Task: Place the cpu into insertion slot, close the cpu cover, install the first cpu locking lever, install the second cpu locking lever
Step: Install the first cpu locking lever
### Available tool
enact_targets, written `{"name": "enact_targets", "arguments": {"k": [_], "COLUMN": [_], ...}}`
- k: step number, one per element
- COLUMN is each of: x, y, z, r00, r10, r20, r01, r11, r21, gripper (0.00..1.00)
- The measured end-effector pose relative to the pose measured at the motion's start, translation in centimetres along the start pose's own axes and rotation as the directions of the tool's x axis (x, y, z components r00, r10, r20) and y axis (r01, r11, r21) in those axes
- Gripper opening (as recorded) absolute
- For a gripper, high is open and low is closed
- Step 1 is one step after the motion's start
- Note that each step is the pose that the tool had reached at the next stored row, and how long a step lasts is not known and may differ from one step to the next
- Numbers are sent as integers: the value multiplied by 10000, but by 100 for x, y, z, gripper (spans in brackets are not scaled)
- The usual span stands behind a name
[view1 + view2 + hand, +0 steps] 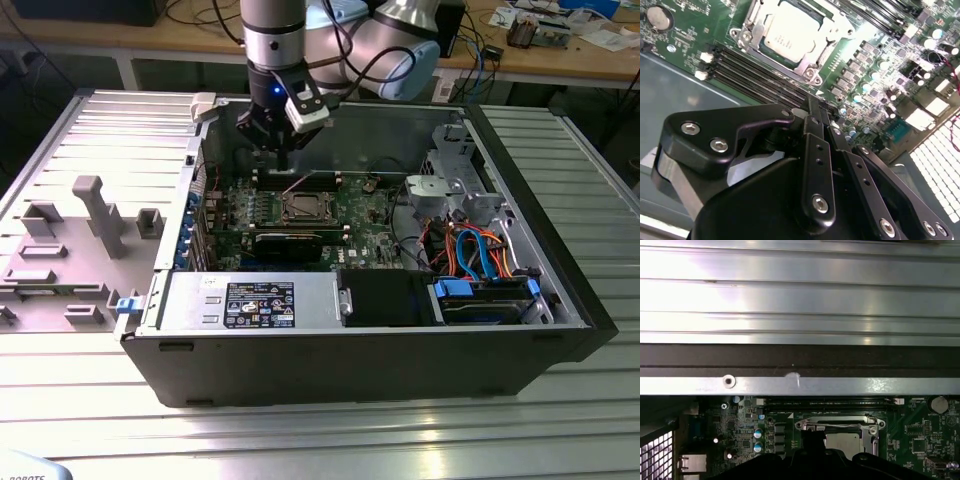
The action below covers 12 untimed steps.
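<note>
Second wrist view: gripper (pixel 812 107) fingers pressed together, empty.
Cpu (pixel 790 31): just beyond fingertips, under cpu cover (pixel 812 54).
Writing: unreadable.

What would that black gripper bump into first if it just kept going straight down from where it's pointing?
Probably the green motherboard beside the insertion slot, near the long black memory slots. The gripper hangs just behind the socket in the exterior view; exact depth is unclear.

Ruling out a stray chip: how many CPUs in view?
1. The cpu lies on the green motherboard, framed by the cpu cover, beside the black memory slots. No other is visible under the arm.
</note>
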<state>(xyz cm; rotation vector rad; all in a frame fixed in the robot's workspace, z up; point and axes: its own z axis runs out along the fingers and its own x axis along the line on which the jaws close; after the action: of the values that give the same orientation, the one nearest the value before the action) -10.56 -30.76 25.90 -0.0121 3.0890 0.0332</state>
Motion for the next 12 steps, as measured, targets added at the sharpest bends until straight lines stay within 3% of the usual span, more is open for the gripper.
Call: {"name": "enact_targets", "arguments": {"k": [5, 12], "x": [-61, -165], "y": [-1, -3], "z": [22, 111], "r00": [10000, 10000], "r10": [13, 53], "r20": [1, 0], "r01": [-13, -53], "r11": [10000, 9999], "r21": [-58, -85], "gripper": [11, 11]}}
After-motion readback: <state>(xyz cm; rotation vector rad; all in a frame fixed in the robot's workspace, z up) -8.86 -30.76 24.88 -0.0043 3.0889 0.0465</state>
